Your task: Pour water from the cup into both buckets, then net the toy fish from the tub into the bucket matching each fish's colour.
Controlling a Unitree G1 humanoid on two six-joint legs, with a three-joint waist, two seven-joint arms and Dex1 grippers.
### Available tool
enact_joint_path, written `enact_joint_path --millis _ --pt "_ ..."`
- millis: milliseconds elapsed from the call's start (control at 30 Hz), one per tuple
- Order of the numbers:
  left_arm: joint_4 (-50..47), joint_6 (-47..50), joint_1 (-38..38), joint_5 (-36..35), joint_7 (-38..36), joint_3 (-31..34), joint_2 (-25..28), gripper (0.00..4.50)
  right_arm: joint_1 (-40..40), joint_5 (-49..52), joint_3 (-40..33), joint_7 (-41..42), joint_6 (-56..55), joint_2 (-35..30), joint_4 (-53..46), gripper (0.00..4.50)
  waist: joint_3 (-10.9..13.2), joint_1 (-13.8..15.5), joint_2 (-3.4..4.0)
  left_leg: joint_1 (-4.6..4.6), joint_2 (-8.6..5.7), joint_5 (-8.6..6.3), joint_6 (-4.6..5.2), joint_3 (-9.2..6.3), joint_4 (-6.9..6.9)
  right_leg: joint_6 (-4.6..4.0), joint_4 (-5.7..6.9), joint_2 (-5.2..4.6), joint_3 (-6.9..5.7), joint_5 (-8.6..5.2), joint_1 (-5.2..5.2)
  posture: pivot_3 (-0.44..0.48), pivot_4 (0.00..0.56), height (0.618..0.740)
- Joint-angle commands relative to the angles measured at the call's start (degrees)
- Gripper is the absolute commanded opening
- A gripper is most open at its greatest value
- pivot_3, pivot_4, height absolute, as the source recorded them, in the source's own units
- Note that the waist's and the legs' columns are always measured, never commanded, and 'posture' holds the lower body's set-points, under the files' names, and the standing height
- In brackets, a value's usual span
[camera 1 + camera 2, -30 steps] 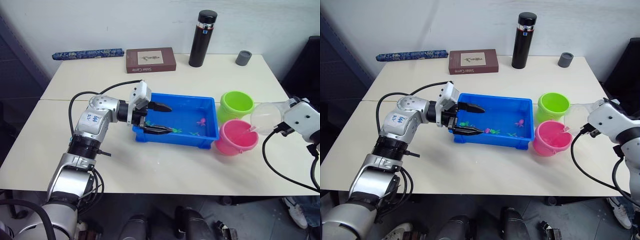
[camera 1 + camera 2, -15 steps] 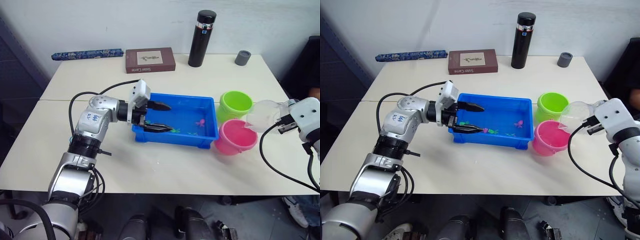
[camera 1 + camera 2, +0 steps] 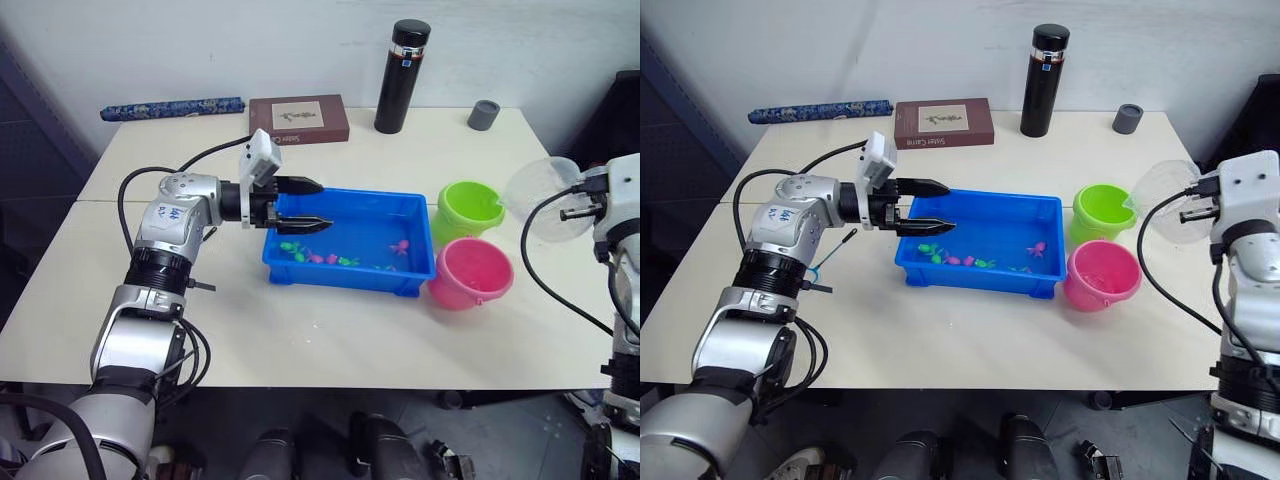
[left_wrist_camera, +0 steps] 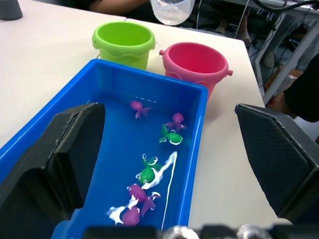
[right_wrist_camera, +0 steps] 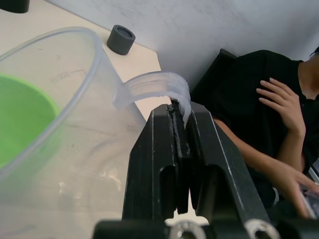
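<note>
- While clamped by its handle in the right gripper (image 5: 180, 149), large clear plastic measuring cup (image 3: 535, 197) held aloft at 3 o'clock of the lime green plastic bucket (image 3: 470, 209).
- Left gripper (image 3: 308, 204) wide open, empty, over the 9 o'clock end of the shallow blue rectangular plastic tub (image 3: 418, 274).

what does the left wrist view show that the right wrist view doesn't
Left wrist view alone: the blue tub holding green and pink toy fish, the pink bucket, and the left hand open wide above the tub. Right wrist view alone: the right hand shut on the handle of the clear cup, and a person in black seated beyond the table. Both share the green bucket, the cup and the small grey cup.
</note>
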Motion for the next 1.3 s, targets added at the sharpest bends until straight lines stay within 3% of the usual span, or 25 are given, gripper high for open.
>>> enact_joint_path --millis 33,433,1300 --pt "1.97 -2.61 -2.91 2.03 2.47 0.84 0.35 4.5 -4.3 -2.89 2.2 -3.37 -1.36 -0.87 2.56 0.03 0.0 -0.05 0.0 0.0 0.0 0.0 0.0 0.0 -0.01 0.0 0.0 0.0 0.0 0.0 0.0 0.0 0.15 0.74" --pt "3.12 -3.6 -2.4 4.0 8.19 1.07 -1.59 4.5 -9.09 -9.36 10.16 -6.23 -4.92 -2.55 7.8 0.03 0.0 -0.71 0.0 -0.03 0.0 0.01 -0.02 0.01 -0.02 0.0 0.0 -0.02 -0.01 0.0 -0.05 0.0 0.15 0.74" --pt "0.4 -3.17 -0.62 3.58 11.43 1.27 -2.73 4.5 -16.28 -27.71 24.94 -12.79 -7.73 -2.66 15.19 0.03 0.0 -1.07 0.0 -0.04 0.0 0.04 -0.08 0.01 -0.04 0.0 0.0 -0.02 -0.02 0.0 -0.07 0.0 0.15 0.74"
